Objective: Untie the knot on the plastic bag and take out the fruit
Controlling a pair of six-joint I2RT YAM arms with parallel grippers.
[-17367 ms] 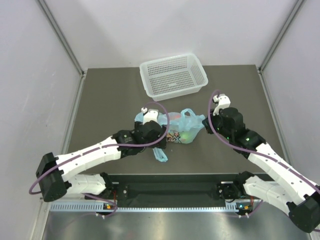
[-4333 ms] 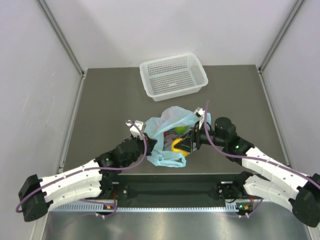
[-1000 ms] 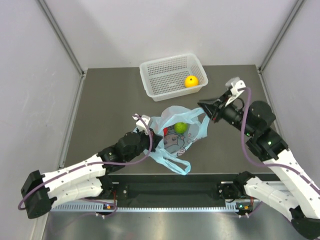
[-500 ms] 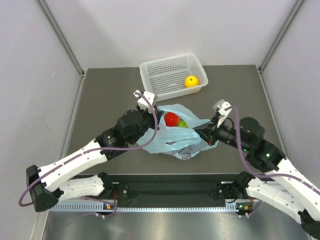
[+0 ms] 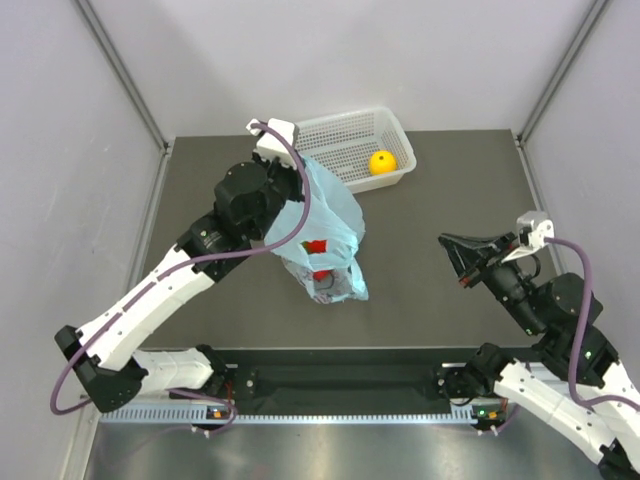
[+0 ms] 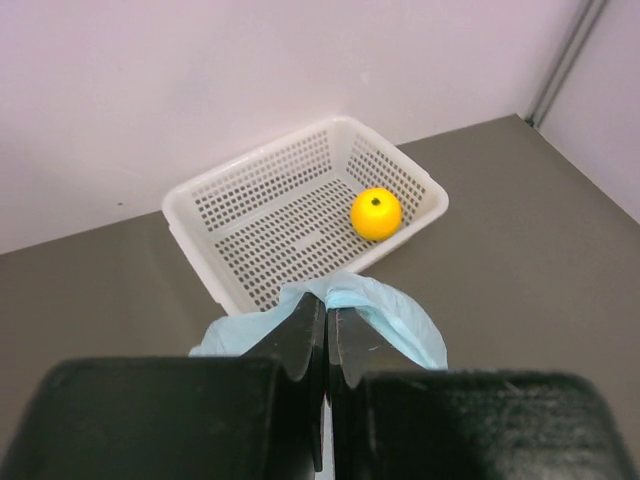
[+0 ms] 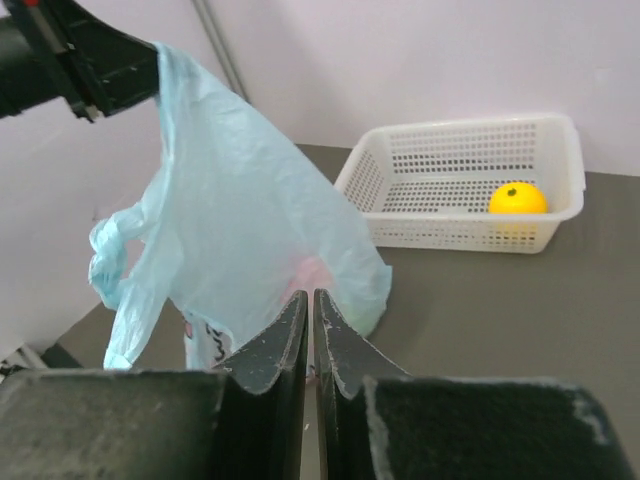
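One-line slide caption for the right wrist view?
Left gripper holds the plastic bag up by its top; one yellow fruit lies in the white basket behind.

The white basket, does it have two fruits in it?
No, only one yellow fruit lies in the white basket, near one corner.

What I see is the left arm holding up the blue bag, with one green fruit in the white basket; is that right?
Not quite: the fruit in the white basket is yellow-orange, not green, as the left wrist view shows. The left pincer does hold the blue bag up.
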